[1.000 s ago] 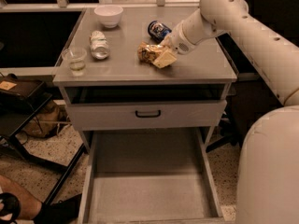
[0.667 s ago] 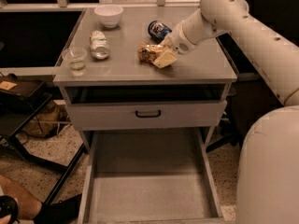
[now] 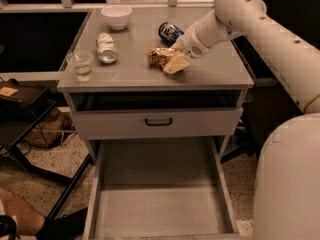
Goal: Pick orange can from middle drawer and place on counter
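The orange can (image 3: 159, 56) lies on its side on the counter (image 3: 210, 71), right of the middle. My gripper (image 3: 171, 60) is at the can's right end, low over the counter and touching or nearly touching the can. The arm reaches in from the upper right. The middle drawer (image 3: 160, 204) is pulled out wide at the bottom of the view, and its flat grey floor is bare.
On the counter stand a white bowl (image 3: 116, 16) at the back, a blue can (image 3: 171, 32) behind my gripper, a silver-white can (image 3: 106, 48) and a clear glass (image 3: 81, 65) at the left. The drawer with a black handle (image 3: 158, 121) sits above the open drawer. A dark side table (image 3: 20, 114) stands at the left.
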Motion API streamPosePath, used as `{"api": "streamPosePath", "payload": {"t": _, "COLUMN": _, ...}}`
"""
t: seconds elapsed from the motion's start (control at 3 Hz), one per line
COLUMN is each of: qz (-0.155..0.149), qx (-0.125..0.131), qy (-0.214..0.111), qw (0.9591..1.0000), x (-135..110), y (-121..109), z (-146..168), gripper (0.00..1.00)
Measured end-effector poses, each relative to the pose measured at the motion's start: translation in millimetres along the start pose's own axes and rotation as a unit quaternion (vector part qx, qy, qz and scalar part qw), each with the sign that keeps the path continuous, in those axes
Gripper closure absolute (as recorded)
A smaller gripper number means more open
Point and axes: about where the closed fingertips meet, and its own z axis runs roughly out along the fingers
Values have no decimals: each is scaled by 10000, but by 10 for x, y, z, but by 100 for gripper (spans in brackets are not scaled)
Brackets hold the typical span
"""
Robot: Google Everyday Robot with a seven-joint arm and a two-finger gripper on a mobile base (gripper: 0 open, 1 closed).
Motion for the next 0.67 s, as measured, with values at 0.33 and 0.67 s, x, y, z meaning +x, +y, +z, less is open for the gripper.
{"api": "streamPosePath", "payload": {"t": 0.33, "qz": 0, "qx": 0, "qy": 0, "qw": 10000, "x": 0, "y": 0, "z": 0, "gripper": 0}}
{"api": "streamPosePath", "payload": {"t": 0.67, "qz": 0, "qx": 0, "qy": 0, "qw": 10000, "x": 0, "y": 0, "z": 0, "gripper": 0}}
